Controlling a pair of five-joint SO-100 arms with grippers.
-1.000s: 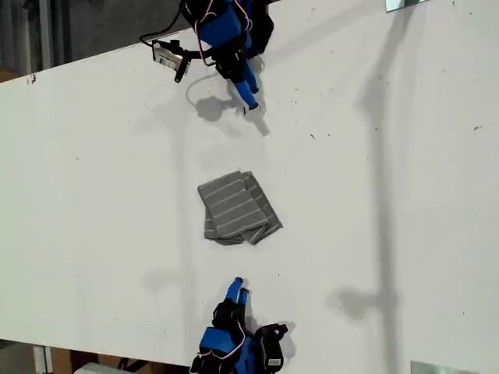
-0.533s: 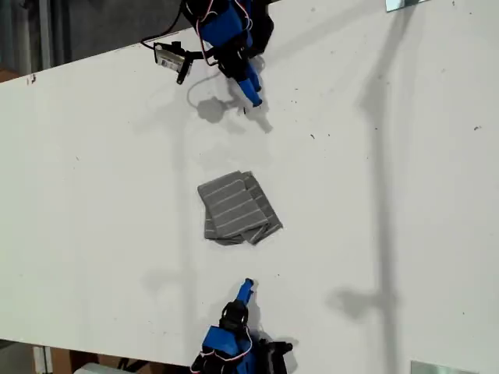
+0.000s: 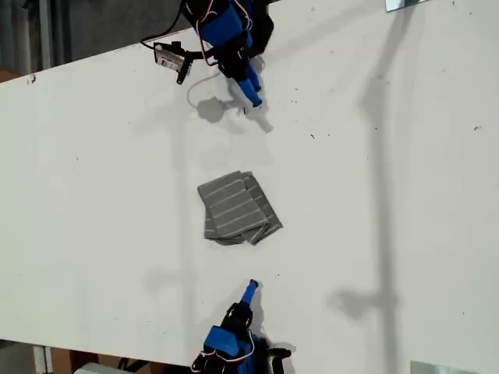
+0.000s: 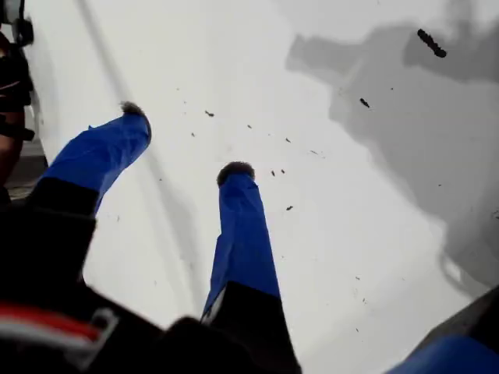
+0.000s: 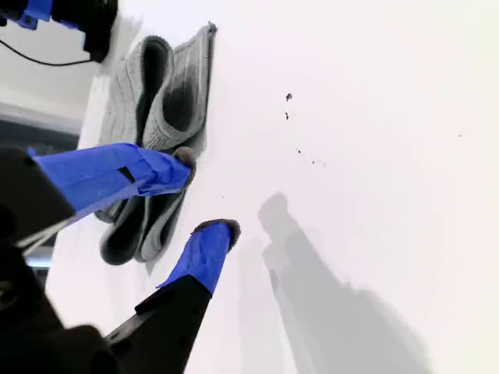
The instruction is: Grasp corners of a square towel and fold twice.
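My first gripper (image 3: 251,95) was seen in the exterior view at the towel's 12 o'clock, well apart from the cloth, with nothing held. My second gripper (image 3: 249,290) was seen at the towel's 6 o'clock, nearer but not touching. The towel (image 3: 236,209) lay folded into a small, slightly skewed packet near the middle of the white table (image 3: 390,195), and its layers were fanned out toward 4 o'clock. One towel and two grippers were counted. The four corners could not be counted separately, since they were stacked.

In the first wrist view, the fingers of my first gripper (image 4: 185,140) were shown spread wide over bare, speckled tabletop. No cloth was caught between them, and none was in sight.

In the second wrist view, the fingers of my second gripper (image 5: 204,195) were shown parted and empty. The towel (image 5: 156,93) lay just beyond them, with its rolled fold edges facing the camera (at least three soft loops could be made out).

The cloth was judged light, limp and thick enough to spring open a little, so the layers might slide on the smooth table if pushed. If tidying were wanted, hold would best be taken at the fanned outer edge, with all layers pinched together and not only the top one.
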